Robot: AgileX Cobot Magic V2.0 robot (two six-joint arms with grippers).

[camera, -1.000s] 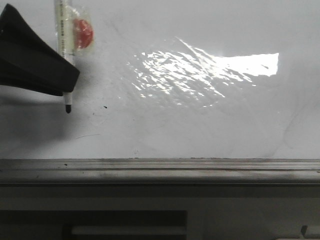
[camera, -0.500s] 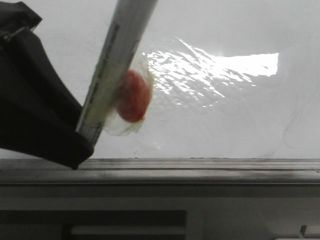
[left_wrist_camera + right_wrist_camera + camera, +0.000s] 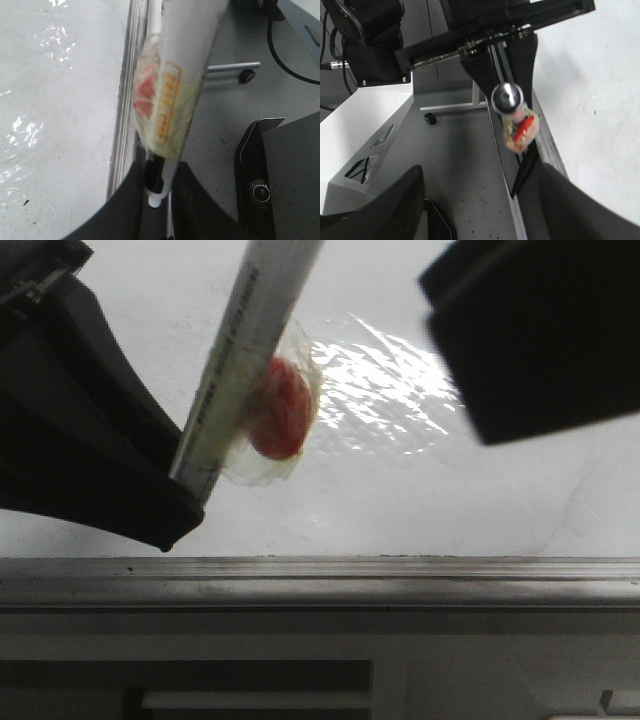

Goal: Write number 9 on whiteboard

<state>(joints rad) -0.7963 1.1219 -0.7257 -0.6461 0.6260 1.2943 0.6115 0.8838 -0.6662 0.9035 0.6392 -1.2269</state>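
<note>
My left gripper (image 3: 180, 510) is shut on a white marker (image 3: 250, 350) that has a red tag (image 3: 278, 408) taped to it. It holds the marker tilted above the whiteboard (image 3: 450, 500), near its grey metal edge strip (image 3: 320, 575). In the left wrist view the marker (image 3: 175, 75) sits between the fingers of the left gripper (image 3: 159, 175). My right gripper (image 3: 540, 340) is a dark blur at the upper right. In its own view the right gripper (image 3: 480, 180) is open and empty, facing the marker's round end (image 3: 507, 97). No number 9 shows on the board.
A bright glare patch (image 3: 380, 390) lies on the board. Beside the board is speckled grey floor (image 3: 225, 125) with a black base unit (image 3: 285, 180), a caster wheel (image 3: 246, 76) and a cable (image 3: 280, 50). A white robot base (image 3: 360, 135) stands on the floor.
My left gripper has lifted the marker off the board, tilted it and brought it closer to the front camera. My right gripper has come into view at the upper right.
</note>
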